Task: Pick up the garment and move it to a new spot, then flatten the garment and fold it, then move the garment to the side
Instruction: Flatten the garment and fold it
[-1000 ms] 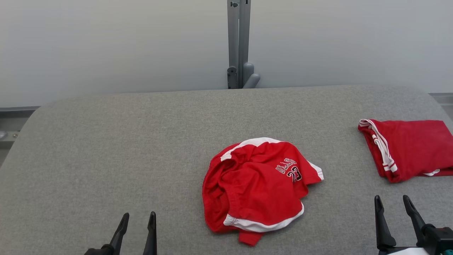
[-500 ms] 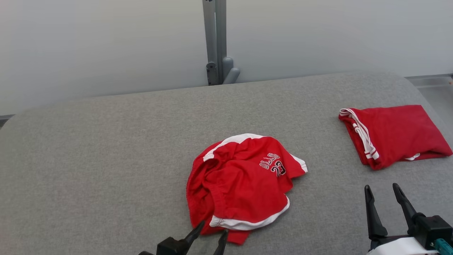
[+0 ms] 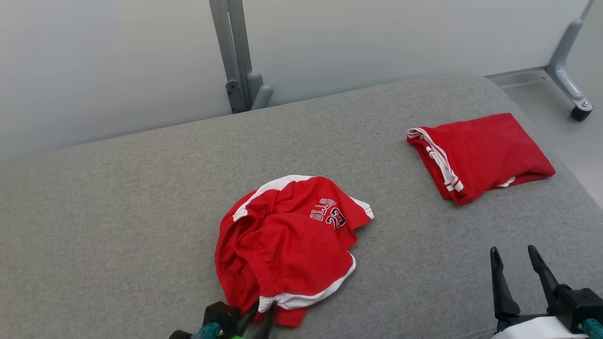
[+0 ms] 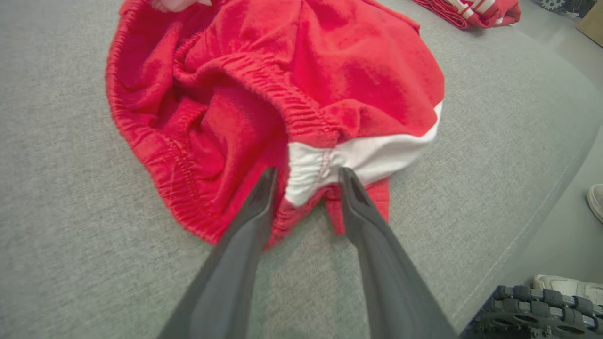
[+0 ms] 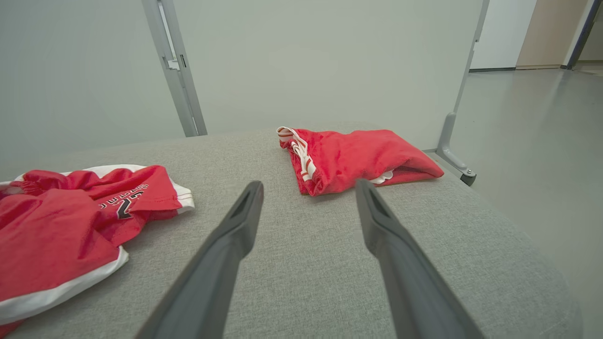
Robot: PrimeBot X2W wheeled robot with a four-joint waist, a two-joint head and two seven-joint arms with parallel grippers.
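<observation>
Straddles the near rim of the garment [image 3: 287, 240] with the left gripper [image 4: 307, 176], jaws spread to either side of a bunched, white-trimmed fold, cloth between them but not yet pinched. Reads as the set-up for the first pick: goes for a raised, thick ridge on the side facing the near edge of the tabletop [image 3: 118, 212], probably because a bunch offers more to catch than flat cloth. Holds the right gripper [image 3: 513, 254] low by the near right corner, jaws spread on nothing, well apart from the work, presumably in reserve for the flattening. Notes a folded red piece [image 3: 485, 150] by the right edge, seemingly parked out of the way.

Finds the garment heaped about mid-tabletop, somewhat toward the near edge, touching nothing else. Shows no clean long axis in such a crumple; at a guess, runs slightly longer from the near edge toward the far right, lettered corner pointing at the folded red piece, elastic waistband turned toward the left and near edges.
</observation>
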